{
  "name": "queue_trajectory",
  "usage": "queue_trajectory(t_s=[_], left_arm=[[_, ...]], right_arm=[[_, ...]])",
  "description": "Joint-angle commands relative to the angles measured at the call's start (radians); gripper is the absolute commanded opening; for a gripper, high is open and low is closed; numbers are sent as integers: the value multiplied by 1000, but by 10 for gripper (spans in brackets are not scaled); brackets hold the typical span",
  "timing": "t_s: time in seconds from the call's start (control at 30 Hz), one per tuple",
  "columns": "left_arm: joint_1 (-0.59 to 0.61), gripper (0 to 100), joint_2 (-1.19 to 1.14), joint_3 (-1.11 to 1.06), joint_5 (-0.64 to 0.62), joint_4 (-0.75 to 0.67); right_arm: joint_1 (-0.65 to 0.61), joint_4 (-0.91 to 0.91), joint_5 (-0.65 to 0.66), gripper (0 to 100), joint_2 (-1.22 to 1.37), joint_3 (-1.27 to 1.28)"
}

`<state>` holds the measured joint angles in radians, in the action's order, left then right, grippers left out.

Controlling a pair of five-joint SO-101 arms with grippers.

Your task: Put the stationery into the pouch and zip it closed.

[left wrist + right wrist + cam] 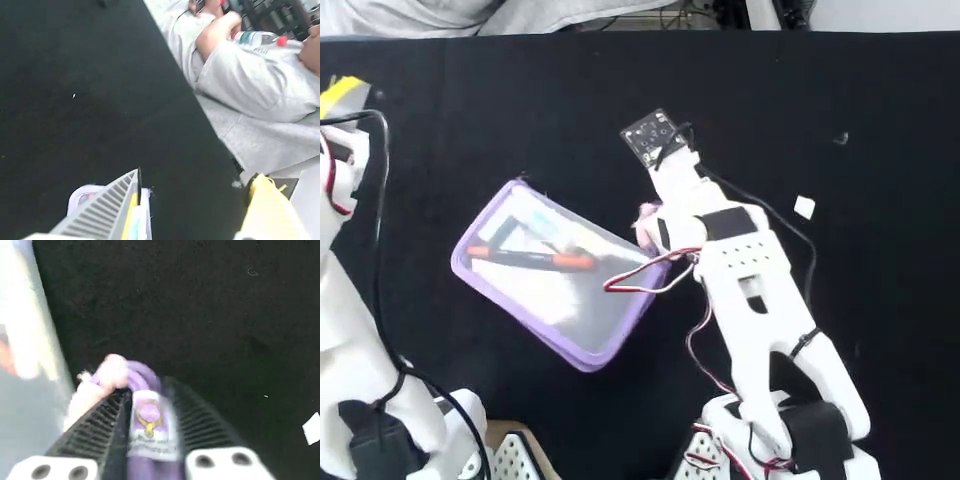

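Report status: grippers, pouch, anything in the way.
Right gripper shut on purple tag at pouch corner. Left gripper open, away from pouch. Pens inside pouch. White scrap lies apart.

Pouch lies on table, left of centre, set askew. A pen lies inside it, across its upper half. Right gripper is at the pouch's right corner, zip tab between its jaws. Left gripper is over the table's left edge, well apart from the pouch. Paper scrap lies right of the right arm.
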<state>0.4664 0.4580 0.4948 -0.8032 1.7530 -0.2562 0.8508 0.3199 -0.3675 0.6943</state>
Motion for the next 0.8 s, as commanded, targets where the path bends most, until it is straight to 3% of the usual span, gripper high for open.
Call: queue_trajectory(t_s=[0.0, 0.1, 0.23, 0.6, 0.77], left_arm=[[-47, 345, 20, -42, 34, 2], [-91, 343, 20, -82, 101, 0], [-97, 343, 20, -87, 100, -2], [-105, 343, 20, -94, 107, 3], [-105, 342, 20, -84, 109, 2]], right_arm=[[6, -23, 14, 306, -2, -5], [8, -23, 17, 364, -2, -10], [2, 12, 21, 364, -4, -62], [-37, 477, 25, 366, -87, -598], [-40, 543, 25, 364, -194, -687]])
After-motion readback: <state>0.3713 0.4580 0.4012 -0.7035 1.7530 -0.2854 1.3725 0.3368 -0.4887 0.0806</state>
